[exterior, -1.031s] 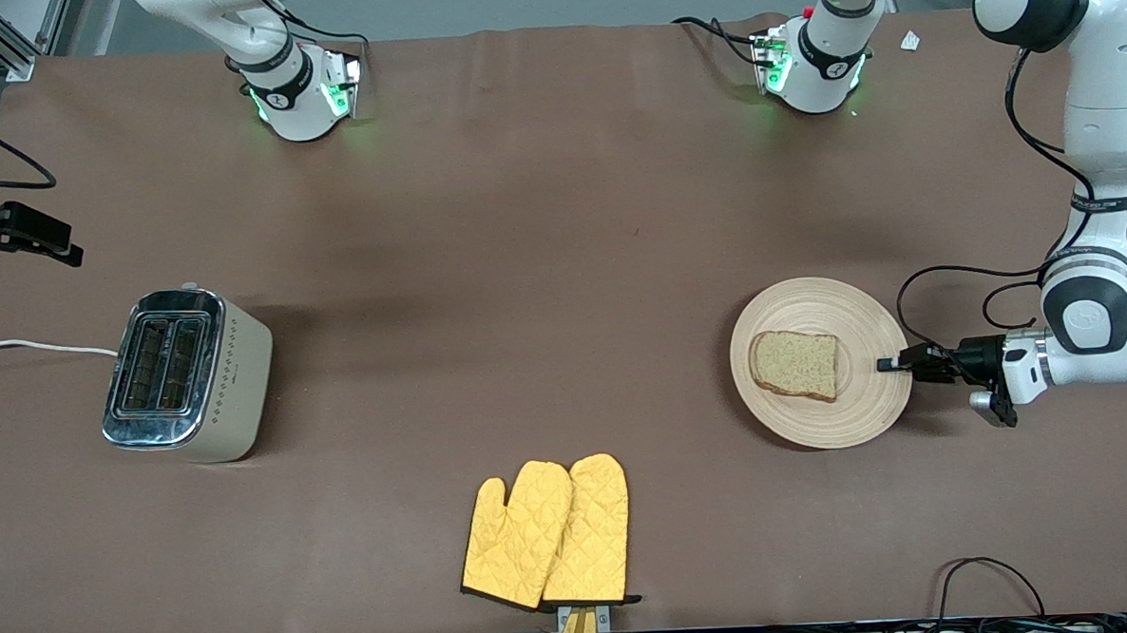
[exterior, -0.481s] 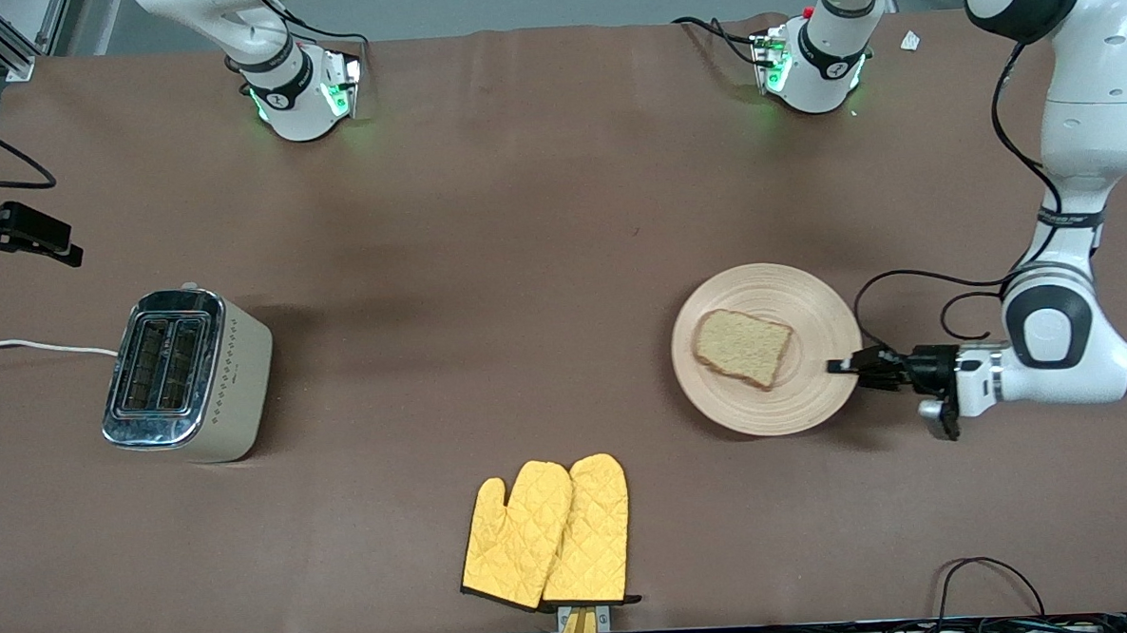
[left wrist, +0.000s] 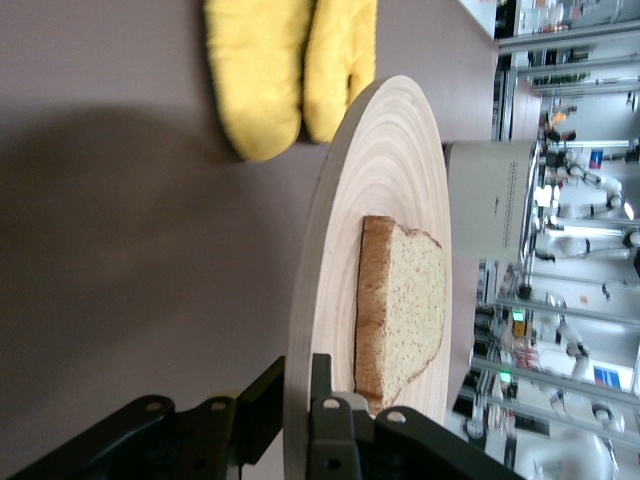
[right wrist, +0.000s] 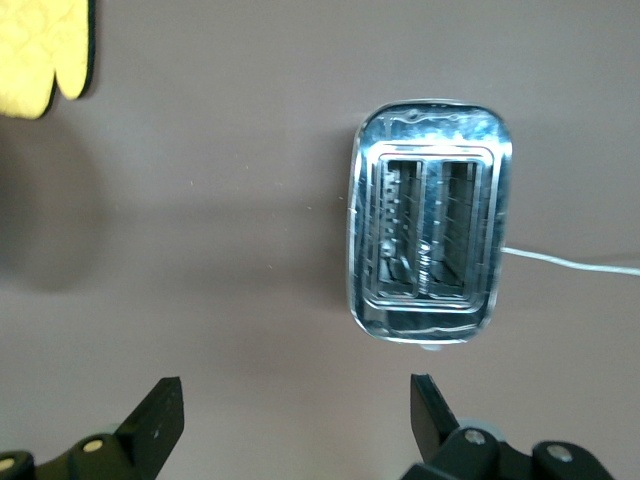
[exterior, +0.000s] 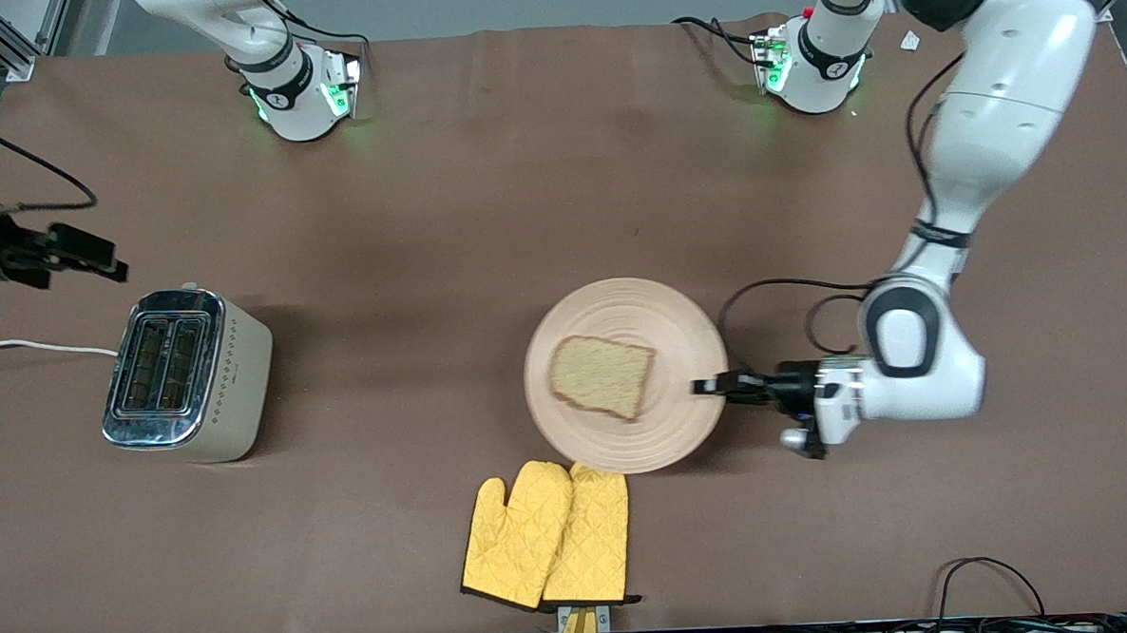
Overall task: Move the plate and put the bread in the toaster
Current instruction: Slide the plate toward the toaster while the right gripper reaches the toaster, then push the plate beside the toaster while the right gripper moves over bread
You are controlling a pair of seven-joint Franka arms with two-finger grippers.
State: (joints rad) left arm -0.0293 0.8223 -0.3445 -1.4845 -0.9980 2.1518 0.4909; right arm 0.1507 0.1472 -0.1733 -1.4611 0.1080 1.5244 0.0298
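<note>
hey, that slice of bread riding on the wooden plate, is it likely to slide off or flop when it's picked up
The bread lies loose and flat on the plate, which the left end effector grips by its rim, so a tilt could probably slide it. It looks thick and crusted, likely holding shape, though soft enough to dent.

Grooved matt wooden plate [exterior: 663, 314], glossy chrome-topped toaster [exterior: 186, 375] (cream sides), quilted cloth mitts [exterior: 546, 534].

- I see the bread [exterior: 604, 377] lying on the plate [exterior: 663, 317], near the middle of the table [exterior: 520, 185].
- My left gripper [exterior: 709, 385] clamps the plate's rim at the left arm's end.
- The oven mitts [exterior: 546, 534] lie just nearer the camera than the plate.
- The toaster [exterior: 186, 374] stands well apart, toward the right arm's end.
- My right gripper [exterior: 95, 261] hangs spread, just beside the toaster.
</note>
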